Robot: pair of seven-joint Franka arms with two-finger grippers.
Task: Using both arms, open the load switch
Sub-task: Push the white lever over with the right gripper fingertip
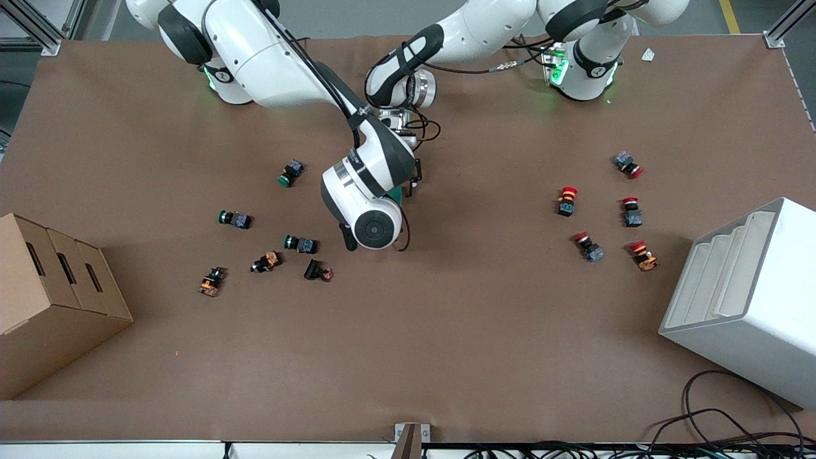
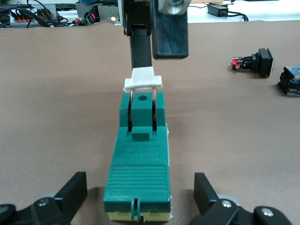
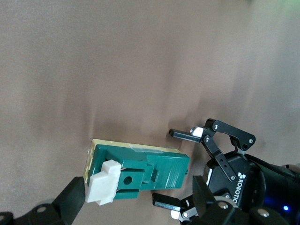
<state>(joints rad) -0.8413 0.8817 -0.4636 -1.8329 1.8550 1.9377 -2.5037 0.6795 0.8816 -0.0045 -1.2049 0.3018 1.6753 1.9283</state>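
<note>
The load switch (image 2: 138, 164) is a dark-green block lying on the brown table, with a white lever (image 2: 144, 82) at the end nearer the front camera. In the front view only a green sliver of the load switch (image 1: 396, 193) shows under the right arm's wrist (image 1: 370, 210). My left gripper (image 2: 138, 190) is open; its fingers (image 2: 71, 192) straddle the end without the lever, with a gap on each side. My right gripper (image 3: 140, 206) is open above the switch, one finger (image 2: 140, 47) down against the white lever (image 3: 103, 183). The left gripper (image 3: 164, 166) also shows in the right wrist view.
Green and orange push-buttons (image 1: 299, 243) lie toward the right arm's end, red ones (image 1: 590, 247) toward the left arm's end. A black-and-red button (image 2: 253, 63) lies closest to the switch. A cardboard box (image 1: 57, 287) and a white rack (image 1: 746, 293) stand at the table's ends.
</note>
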